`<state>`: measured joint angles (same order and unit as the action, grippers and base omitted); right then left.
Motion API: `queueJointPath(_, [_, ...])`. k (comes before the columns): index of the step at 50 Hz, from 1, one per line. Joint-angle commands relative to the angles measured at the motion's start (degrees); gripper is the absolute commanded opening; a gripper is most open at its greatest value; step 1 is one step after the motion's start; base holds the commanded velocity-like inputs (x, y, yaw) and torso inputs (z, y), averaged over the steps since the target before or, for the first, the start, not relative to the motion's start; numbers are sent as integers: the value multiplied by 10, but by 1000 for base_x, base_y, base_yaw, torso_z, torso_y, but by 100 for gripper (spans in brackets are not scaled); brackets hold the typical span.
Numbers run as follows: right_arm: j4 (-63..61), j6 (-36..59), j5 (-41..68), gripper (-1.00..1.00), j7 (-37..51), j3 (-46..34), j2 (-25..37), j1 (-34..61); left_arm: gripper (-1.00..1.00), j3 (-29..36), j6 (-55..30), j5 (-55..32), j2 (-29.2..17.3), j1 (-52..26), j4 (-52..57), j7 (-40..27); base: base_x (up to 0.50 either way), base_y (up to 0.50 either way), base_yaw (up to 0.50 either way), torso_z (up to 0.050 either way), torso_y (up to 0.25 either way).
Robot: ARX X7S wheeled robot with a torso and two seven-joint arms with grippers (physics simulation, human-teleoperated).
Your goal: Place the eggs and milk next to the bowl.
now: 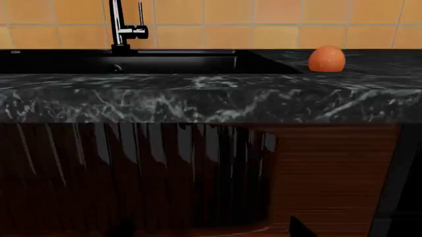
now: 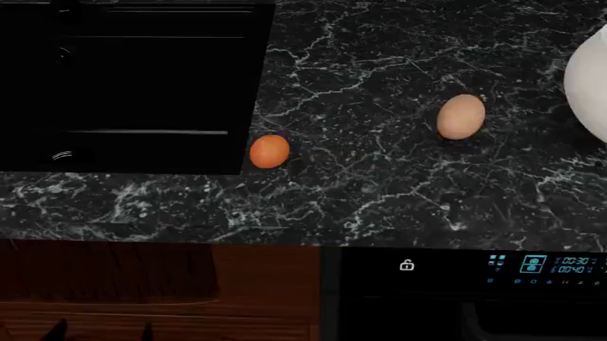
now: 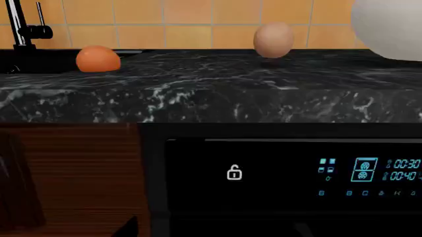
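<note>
**Two loose eggs, a sink edge, and no milk in sight**

Black marble counter fills my head view, orange wall tiles behind it in both wrist views. My arms hang low in front of the cabinets; both wrist cameras look just over the counter's front edge. Only dark tips of my left gripper show at the bottom of the head view, and I cannot tell whether its jaws are spread or closed. My right gripper is not clearly in any view, so I cannot tell its state either. Neither holds anything I can see.

Nearest my left side, the orange-brown egg lies just beside the rim of the black sink, with the tap behind. A clumsy nudge here would, I judge, roll it into the basin. The tan egg lies further right, apart from the white bowl, whose curved side only just enters at the right edge.

Both eggs are smooth and round, so a pinch off centre may squirt them away. Rising from below, I could also knock the counter edge. The milk is not visible in any view, so I must look for it.
</note>
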<state>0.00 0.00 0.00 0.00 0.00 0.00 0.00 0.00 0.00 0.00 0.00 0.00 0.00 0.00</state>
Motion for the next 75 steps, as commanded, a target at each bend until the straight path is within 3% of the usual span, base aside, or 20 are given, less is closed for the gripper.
queueJointPath(1, [0,0,0,100,7,-7,5,0,100,6,0,-6,-6,0,0,-6,0,0,0,0,0])
queueJointPath(18, [-6,2,24,100,40,-44,30,-4,100,32,27,-49,-34,15,17,-15,0,0,0,0,0])
queueJointPath(28, [-16,9,24,100,57,-58,38,-5,100,48,-19,-36,-47,23,65,-36,0,0,0,50,0])
queueJointPath(57, [-42,20,33,100,85,-86,58,-6,100,74,-45,-35,-74,30,96,-61,0,0,0,50,0])
queueJointPath(75, [-44,20,34,100,88,-88,60,-6,100,77,-35,-25,-75,30,94,-71,0,0,0,0,0])
